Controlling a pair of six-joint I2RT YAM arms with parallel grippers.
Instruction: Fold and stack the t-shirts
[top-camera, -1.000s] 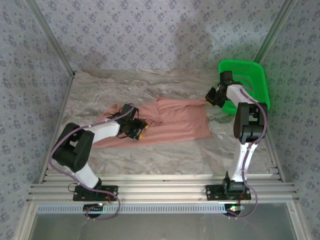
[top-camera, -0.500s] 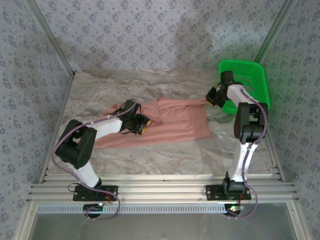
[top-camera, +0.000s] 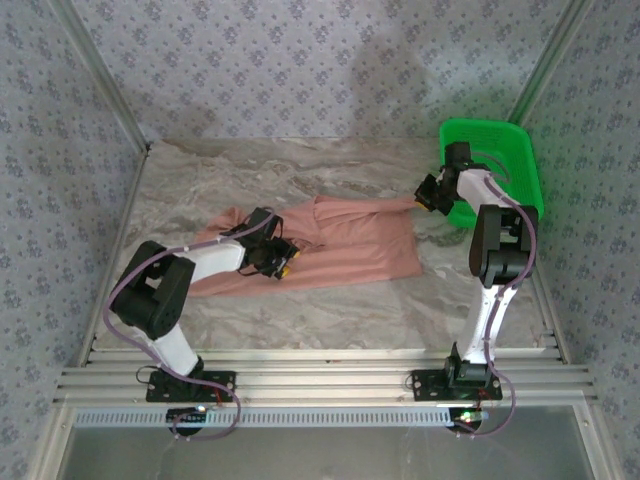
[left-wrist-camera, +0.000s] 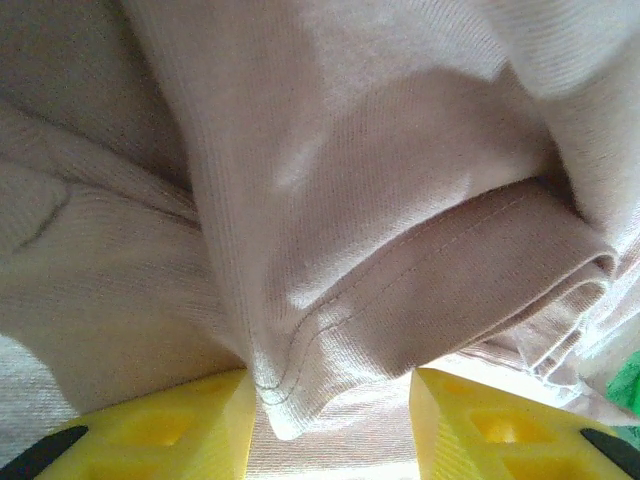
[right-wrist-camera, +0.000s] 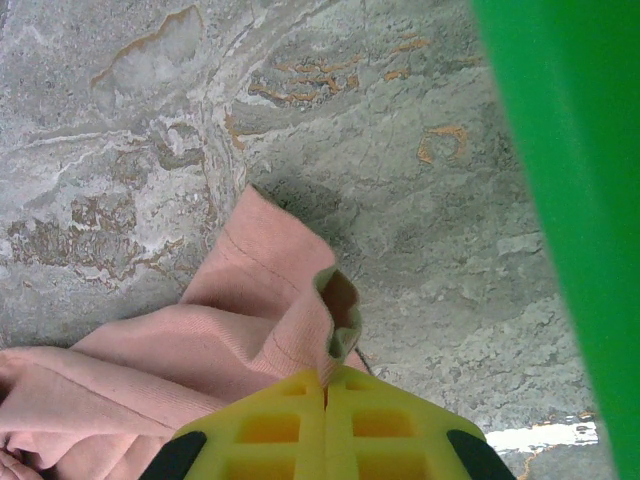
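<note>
Looked down from high behind the arm bases (top-camera: 190, 383) over the whole table (top-camera: 330, 310). Faced t-shirt (left-wrist-camera: 330, 200) folds at very close range from the left wrist; faced a t-shirt corner, table and basket (right-wrist-camera: 560, 150) from the right, all shared overhead

Left claw (top-camera: 283, 262) still over t-shirt (top-camera: 350, 245), in about the same spot.

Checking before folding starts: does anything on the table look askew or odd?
Yes. The salmon-pink cloth t-shirt lies rumpled and folded over itself, not flat; the right gripper pinches one corner beside the green plastic basket.
</note>
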